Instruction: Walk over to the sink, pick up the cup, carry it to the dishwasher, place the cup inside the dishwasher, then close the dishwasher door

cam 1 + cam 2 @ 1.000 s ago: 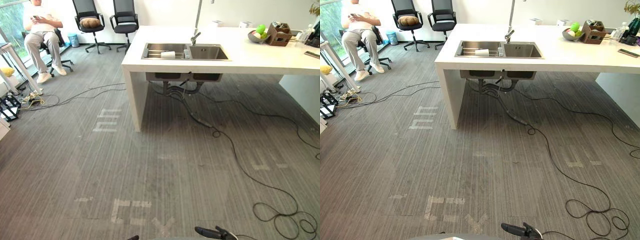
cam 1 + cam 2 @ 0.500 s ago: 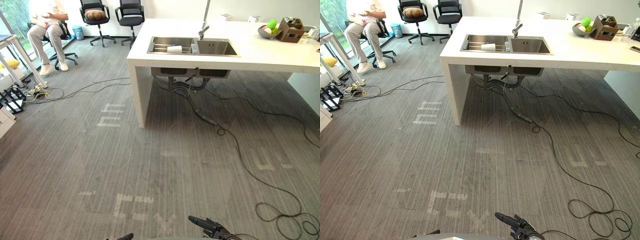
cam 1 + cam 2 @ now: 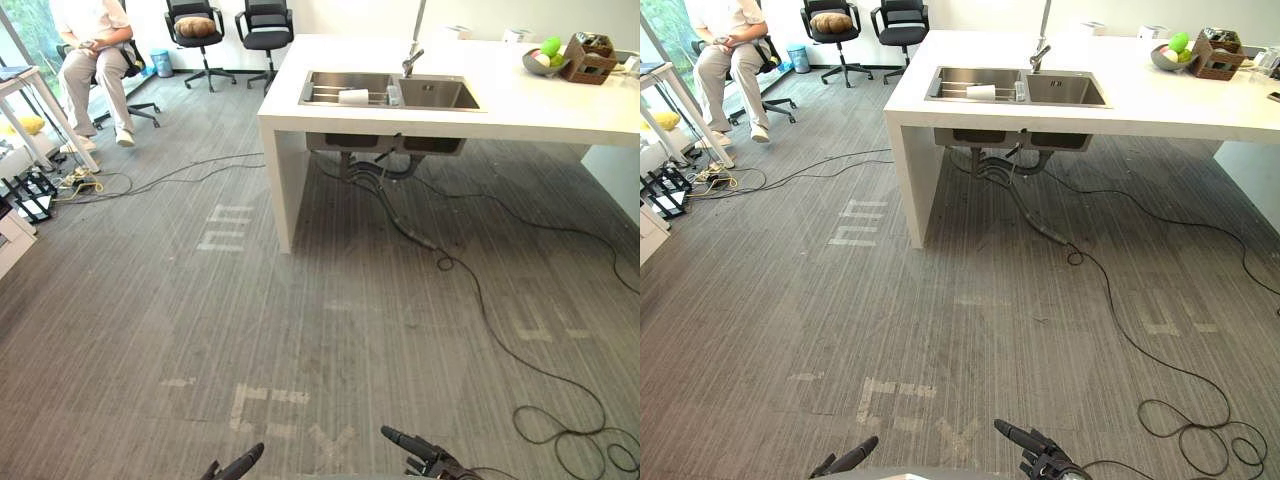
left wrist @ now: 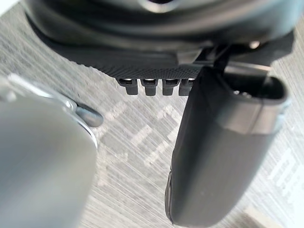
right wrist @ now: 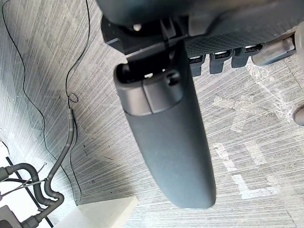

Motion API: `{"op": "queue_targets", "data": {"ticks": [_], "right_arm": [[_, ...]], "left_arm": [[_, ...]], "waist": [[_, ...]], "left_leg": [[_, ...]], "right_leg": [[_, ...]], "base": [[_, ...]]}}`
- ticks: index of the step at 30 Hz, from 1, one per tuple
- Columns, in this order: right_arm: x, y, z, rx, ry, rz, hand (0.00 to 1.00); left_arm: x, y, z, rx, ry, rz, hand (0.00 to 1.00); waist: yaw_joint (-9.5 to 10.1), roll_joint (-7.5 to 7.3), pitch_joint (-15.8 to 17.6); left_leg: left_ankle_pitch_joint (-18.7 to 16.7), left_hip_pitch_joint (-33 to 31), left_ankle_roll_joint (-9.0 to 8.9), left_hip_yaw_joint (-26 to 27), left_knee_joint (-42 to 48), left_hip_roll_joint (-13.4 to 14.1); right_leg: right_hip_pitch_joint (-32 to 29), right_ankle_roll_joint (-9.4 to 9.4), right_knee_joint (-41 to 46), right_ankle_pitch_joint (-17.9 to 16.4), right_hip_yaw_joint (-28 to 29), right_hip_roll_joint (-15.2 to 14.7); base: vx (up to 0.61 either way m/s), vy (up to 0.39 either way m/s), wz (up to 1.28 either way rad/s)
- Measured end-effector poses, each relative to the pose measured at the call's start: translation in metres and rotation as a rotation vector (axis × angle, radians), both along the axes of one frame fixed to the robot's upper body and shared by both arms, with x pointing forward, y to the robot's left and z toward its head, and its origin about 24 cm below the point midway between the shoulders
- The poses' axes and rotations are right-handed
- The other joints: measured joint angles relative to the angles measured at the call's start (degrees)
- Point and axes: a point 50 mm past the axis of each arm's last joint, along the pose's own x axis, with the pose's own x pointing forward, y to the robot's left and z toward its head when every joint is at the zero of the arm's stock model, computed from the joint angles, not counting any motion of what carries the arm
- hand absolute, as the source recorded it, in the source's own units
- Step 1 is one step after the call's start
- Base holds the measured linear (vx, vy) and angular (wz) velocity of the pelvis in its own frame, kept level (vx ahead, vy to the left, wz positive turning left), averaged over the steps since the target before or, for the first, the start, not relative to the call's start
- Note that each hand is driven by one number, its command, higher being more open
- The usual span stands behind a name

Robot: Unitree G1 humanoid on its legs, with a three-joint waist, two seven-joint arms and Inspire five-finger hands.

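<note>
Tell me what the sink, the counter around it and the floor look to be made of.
Two-basin grey sink: likely brushed stainless steel, dull metallic sheen. White slab counter: smooth, matte, uniform; stone or solid composite, cannot tell which. Grey floor: seems low-pile carpet, fine stripes, no shine.

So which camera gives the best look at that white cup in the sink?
The left eye view: the white cup lies in the left basin of the sink, unobstructed. The right eye view shows it much the same. The wrist views face carpet.
</note>
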Motion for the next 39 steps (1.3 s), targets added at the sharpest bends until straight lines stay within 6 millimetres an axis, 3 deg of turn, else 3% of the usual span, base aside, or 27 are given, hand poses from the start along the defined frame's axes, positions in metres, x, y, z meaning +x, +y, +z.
{"op": "queue_targets", "data": {"ticks": [2, 4, 5, 6, 7, 8, 9, 11, 14, 16, 19, 20, 21, 24, 26, 29, 30, 32, 34, 35, 36, 37, 38, 39], "right_arm": [[0.003, -0.001, 0.001, 0.006, -0.029, -0.023, 1.00], [0.007, -0.003, 0.003, 0.001, -0.064, -0.052, 1.00], [0.012, -0.005, 0.005, -0.007, -0.098, -0.069, 1.00], [0.020, -0.004, 0.008, -0.004, -0.151, -0.089, 1.00], [0.024, -0.001, 0.010, 0.002, -0.177, -0.101, 1.00], [0.027, 0.003, 0.011, 0.013, -0.210, -0.125, 1.00], [0.026, 0.003, 0.011, 0.016, -0.213, -0.147, 1.00], [0.025, 0.003, 0.011, 0.019, -0.214, -0.163, 1.00], [0.024, 0.001, 0.011, 0.023, -0.223, -0.209, 1.00], [0.024, -0.001, 0.012, 0.033, -0.241, -0.215, 1.00], [0.017, 0.001, 0.010, 0.036, -0.229, -0.201, 1.00], [0.013, -0.002, 0.010, 0.030, -0.225, -0.208, 1.00], [0.011, -0.006, 0.011, 0.019, -0.225, -0.213, 1.00], [0.008, -0.009, 0.010, 0.017, -0.204, -0.230, 1.00], [0.004, -0.010, 0.007, 0.027, -0.175, -0.245, 1.00], [-0.004, -0.010, 0.005, 0.032, -0.133, -0.242, 1.00], [-0.006, -0.010, 0.004, 0.029, -0.121, -0.227, 1.00], [-0.008, -0.007, 0.003, 0.027, -0.105, -0.183, 1.00], [-0.002, -0.005, 0.004, 0.030, -0.111, -0.161, 1.00], [0.010, -0.003, 0.005, 0.035, -0.132, -0.153, 1.00], [0.015, -0.001, 0.006, 0.042, -0.142, -0.150, 1.00], [0.025, 0.005, 0.008, 0.056, -0.167, -0.133, 1.00], [0.032, 0.008, 0.010, 0.061, -0.192, -0.110, 1.00], [0.035, 0.009, 0.012, 0.065, -0.206, -0.096, 1.00]], "left_arm": [[0.002, 0.000, 0.000, -0.004, -0.018, 0.021, 1.00], [0.002, -0.002, 0.001, -0.011, -0.032, 0.054, 1.00], [0.003, -0.003, 0.001, -0.020, -0.042, 0.083, 1.00], [0.007, 0.001, 0.002, -0.012, -0.065, 0.110, 1.00], [0.007, 0.005, 0.004, 0.000, -0.078, 0.125, 1.00], [0.008, 0.009, 0.005, 0.015, -0.093, 0.145, 1.00], [0.008, 0.010, 0.005, 0.020, -0.096, 0.146, 1.00], [0.009, 0.009, 0.005, 0.018, -0.101, 0.154, 1.00], [0.013, 0.004, 0.005, 0.010, -0.100, 0.159, 1.00], [0.020, -0.002, 0.005, 0.004, -0.100, 0.115, 1.00], [0.027, -0.002, 0.005, 0.008, -0.106, 0.078, 1.00], [0.030, -0.005, 0.006, 0.007, -0.109, 0.064, 1.00], [0.029, -0.013, 0.004, -0.013, -0.104, 0.061, 1.00], [0.029, -0.020, 0.003, -0.015, -0.098, 0.058, 1.00], [0.028, -0.020, 0.003, 0.003, -0.075, 0.042, 1.00], [0.027, -0.015, 0.003, 0.044, -0.056, 0.041, 1.00], [0.027, -0.012, 0.004, 0.066, -0.053, 0.055, 1.00], [0.026, -0.007, 0.005, 0.105, -0.047, 0.041, 1.00], [0.036, -0.002, 0.010, 0.136, -0.091, 0.027, 1.00], [0.045, -0.002, 0.013, 0.142, -0.128, 0.032, 1.00], [0.049, -0.001, 0.014, 0.148, -0.142, 0.027, 1.00], [0.054, -0.002, 0.016, 0.166, -0.166, -0.008, 1.00], [0.058, -0.004, 0.018, 0.195, -0.184, -0.056, 1.00], [0.060, -0.007, 0.020, 0.219, -0.195, -0.104, 1.00]], "waist": [[-0.19, -0.08, 0.39], [-0.50, -0.13, 0.48], [-0.26, -0.21, 0.82], [-0.27, -0.83, 1.89], [-0.36, -1.95, 2.38], [-0.52, -3.17, 3.17], [-0.86, -3.19, 3.20], [-1.05, -3.15, 3.17], [-1.33, -2.05, 3.77], [-1.45, -0.59, 4.67], [-1.41, -0.69, 4.71], [-1.52, -0.42, 4.56], [-2.10, 0.59, 3.93], [-2.42, 2.26, 2.83], [-2.58, 2.89, 1.98], [-2.49, 2.76, 1.35], [-2.37, 2.95, 1.46], [-1.68, 2.00, 2.15], [-0.19, 1.54, 2.95], [0.96, 1.28, 4.22], [1.33, 0.90, 4.67], [1.85, 0.44, 5.00], [1.94, 0.56, 4.97], [1.90, 1.12, 5.21]], "left_leg": [[0.08, -0.02, 0.25, -0.99, 0.00, -0.48], [-0.71, 0.14, 1.76, -1.72, 0.09, -1.03], [-1.18, 0.34, 2.59, -1.87, 0.53, -1.15], [-1.93, 0.40, 3.38, -2.17, 2.15, -1.94], [-2.37, 0.49, 3.74, -2.49, 2.90, -2.52], [-3.15, 1.25, 4.30, -3.41, 4.10, -2.90], [-3.42, 2.09, 4.43, -4.79, 4.30, -2.43], [-3.79, 2.67, 4.50, -5.84, 4.31, -1.97], [-5.50, 2.94, 3.01, -5.89, 5.54, 0.46], [-9.38, 4.26, 0.78, -5.21, 8.44, 4.08], [-14.56, 6.80, -1.32, -5.54, 11.72, 5.12], [-17.16, 8.65, -2.28, -6.26, 12.49, 5.52], [-18.12, 10.12, -2.67, -7.34, 12.71, 7.18], [-16.15, 7.96, -3.23, -8.04, 21.42, 10.33], [-14.18, 4.34, -3.88, -9.36, 31.53, 11.64], [-3.80, -5.53, -8.16, -10.39, 53.10, 13.41], [-4.96, -10.06, -6.89, -8.30, 63.01, 14.86], [-8.31, -15.84, -5.52, -6.59, 70.65, 14.60], [-12.38, -22.08, -4.21, -4.61, 69.47, 12.36], [-15.25, -24.87, -1.93, -1.48, 64.23, 10.97], [-15.62, -25.68, -1.43, 0.25, 59.45, 9.96], [-14.62, -26.43, -1.41, 3.51, 46.37, 8.02], [-11.34, -26.38, -1.72, 4.83, 34.19, 6.95], [-3.77, -25.86, -1.09, 5.43, 26.56, 6.70]], "right_leg": [[-1.32, 0.21, 3.91, -1.96, -0.74, -1.04], [-5.25, 1.86, 13.68, -5.59, -0.75, -2.92], [-10.06, 2.10, 24.40, -6.58, 0.22, -4.47], [-15.62, 0.68, 37.26, -5.92, 1.89, -6.69], [-18.37, -0.99, 43.05, -4.73, 2.78, -7.81], [-21.54, -1.33, 49.98, -4.76, 4.19, -8.62], [-22.09, -0.87, 50.41, -5.94, 3.85, -8.64], [-21.85, -0.99, 45.33, -6.54, 3.13, -8.65], [-21.37, -0.91, 26.35, -5.80, 0.60, -6.45], [-21.38, -0.81, 15.96, -1.34, 1.57, -2.69], [-20.83, -0.91, 14.65, 1.17, 4.26, -2.61], [-20.43, -2.00, 17.08, 4.15, 3.66, -3.35], [-20.96, -3.82, 21.91, 2.33, 1.76, -2.72], [-19.85, -5.97, 25.71, -4.37, 0.20, -0.03], [-17.84, -7.34, 25.11, -6.37, 0.12, 2.02], [-12.60, -8.75, 20.12, -7.60, 1.21, 4.96], [-8.85, -9.19, 16.78, -7.40, 1.85, 6.18], [-2.98, -9.32, 12.36, -7.32, 2.66, 6.75], [1.65, -9.12, 9.12, -7.19, 3.84, 6.21], [4.28, -9.03, 7.88, -7.18, 5.10, 5.07], [5.27, -8.77, 7.57, -7.33, 5.79, 4.14], [6.36, -7.21, 7.40, -8.27, 7.01, 2.17], [7.15, -5.43, 6.90, -10.04, 8.30, 1.03], [8.60, -5.32, 6.13, -11.33, 9.24, 0.51]], "base": [[-0.06, 0.013, 0.23], [-0.05, 0.041, 0.21], [-0.05, 0.086, 0.12], [-0.05, 0.081, 0.15], [-0.03, 0.053, 0.26], [0.07, 0.023, 0.46], [0.10, 0.022, 0.51], [0.13, 0.011, 0.37], [0.27, -0.075, -0.02], [0.38, -0.178, -0.13], [0.42, -0.261, 0.10], [0.47, -0.342, 0.45], [0.48, -0.339, 0.50], [0.48, -0.343, 0.12], [0.47, -0.298, -0.17], [0.52, -0.217, -0.22], [0.35, -0.078, -0.21], [0.45, -0.062, -0.14], [0.42, 0.018, -0.25], [0.29, 0.082, -0.45], [0.35, 0.133, -0.66], [0.35, 0.177, -0.63], [0.37, 0.197, -0.64], [0.50, 0.293, -0.66]]}}
